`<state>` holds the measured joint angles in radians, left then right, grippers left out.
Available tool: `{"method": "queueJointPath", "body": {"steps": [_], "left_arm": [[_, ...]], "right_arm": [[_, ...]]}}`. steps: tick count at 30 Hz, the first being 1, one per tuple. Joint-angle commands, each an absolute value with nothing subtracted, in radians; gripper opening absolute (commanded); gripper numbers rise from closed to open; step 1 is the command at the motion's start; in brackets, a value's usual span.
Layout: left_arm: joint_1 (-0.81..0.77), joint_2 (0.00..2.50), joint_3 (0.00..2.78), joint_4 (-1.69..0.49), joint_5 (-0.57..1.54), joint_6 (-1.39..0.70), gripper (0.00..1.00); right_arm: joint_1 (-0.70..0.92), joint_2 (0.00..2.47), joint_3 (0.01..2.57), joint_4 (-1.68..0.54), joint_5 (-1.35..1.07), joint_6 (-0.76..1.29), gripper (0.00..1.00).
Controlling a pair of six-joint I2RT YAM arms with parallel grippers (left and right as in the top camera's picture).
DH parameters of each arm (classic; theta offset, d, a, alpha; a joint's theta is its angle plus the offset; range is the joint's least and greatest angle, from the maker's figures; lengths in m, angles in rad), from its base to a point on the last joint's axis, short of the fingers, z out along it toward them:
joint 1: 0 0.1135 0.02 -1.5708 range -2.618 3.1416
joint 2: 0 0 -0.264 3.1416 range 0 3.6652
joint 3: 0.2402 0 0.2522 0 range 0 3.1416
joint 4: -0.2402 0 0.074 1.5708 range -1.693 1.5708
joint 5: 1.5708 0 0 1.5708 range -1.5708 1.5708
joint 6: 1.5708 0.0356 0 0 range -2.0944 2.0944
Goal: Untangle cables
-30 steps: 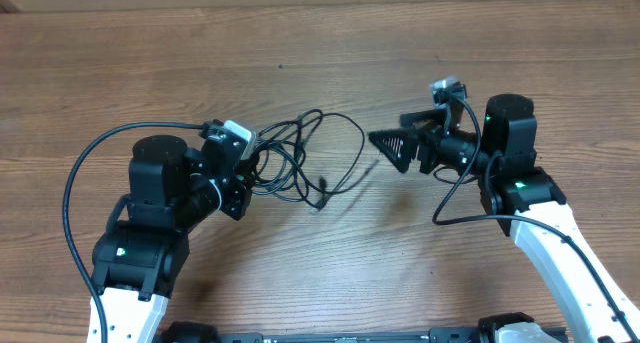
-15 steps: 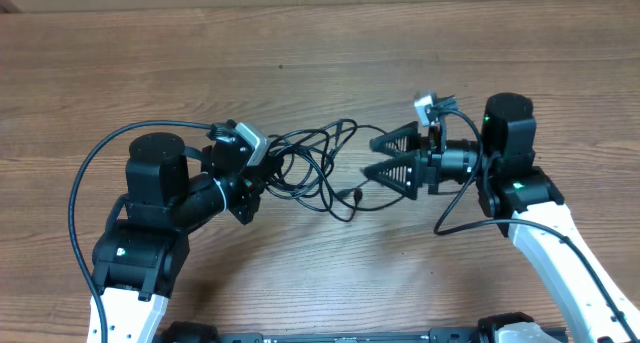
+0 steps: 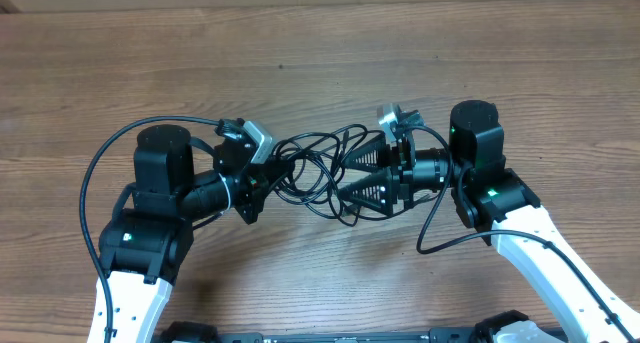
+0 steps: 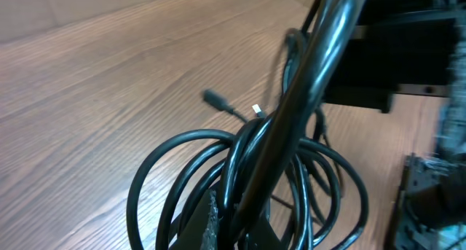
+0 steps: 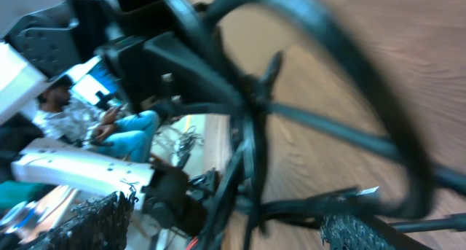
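Cables (image 3: 312,168): thin black cords, one looped bundle, mid-table between both arms.
Left gripper (image 3: 265,175): at the bundle's left edge, black fingers clamped tight on several loops.
Right gripper (image 3: 362,175): at the bundle's right edge, triangular fingers spread wide, cords between them.
Surface: brown wood-grain table (image 3: 320,43) all round the bundle.
Room: blurred seated person (image 5: 109,122) beyond the bundle, right wrist view.
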<state>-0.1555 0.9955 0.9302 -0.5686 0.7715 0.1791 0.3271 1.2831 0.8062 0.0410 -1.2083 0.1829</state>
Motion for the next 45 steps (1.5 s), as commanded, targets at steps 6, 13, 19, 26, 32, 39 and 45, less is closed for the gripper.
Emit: {"method": "queueJointPath", "body": {"steps": [6,13,19,26,32,39,45], "left_arm": [[-0.151,0.995,0.958,-0.561,0.870,0.160,0.04],[-0.151,0.995,0.958,-0.573,0.869,0.160,0.04],[-0.151,0.995,0.958,-0.572,0.869,0.160,0.04],[-0.151,0.995,0.958,-0.572,0.870,0.160,0.04],[-0.151,0.995,0.958,-0.572,0.870,0.160,0.04],[-0.151,0.995,0.958,-0.602,0.870,0.160,0.04],[-0.151,0.995,0.958,-0.701,0.872,0.161,0.04]], "right_arm": [[0.328,1.281,0.820,0.051,-1.085,0.181,0.84],[0.328,1.281,0.820,0.162,-1.082,0.241,0.83],[0.328,1.281,0.820,0.230,-1.082,0.288,0.77],[0.328,1.282,0.819,0.223,-1.085,0.288,0.32],[0.328,1.282,0.820,0.223,-1.084,0.288,0.04],[0.322,1.282,0.819,0.196,-1.026,0.288,0.04],[0.290,1.282,0.820,0.104,-0.879,0.287,0.04]]}}
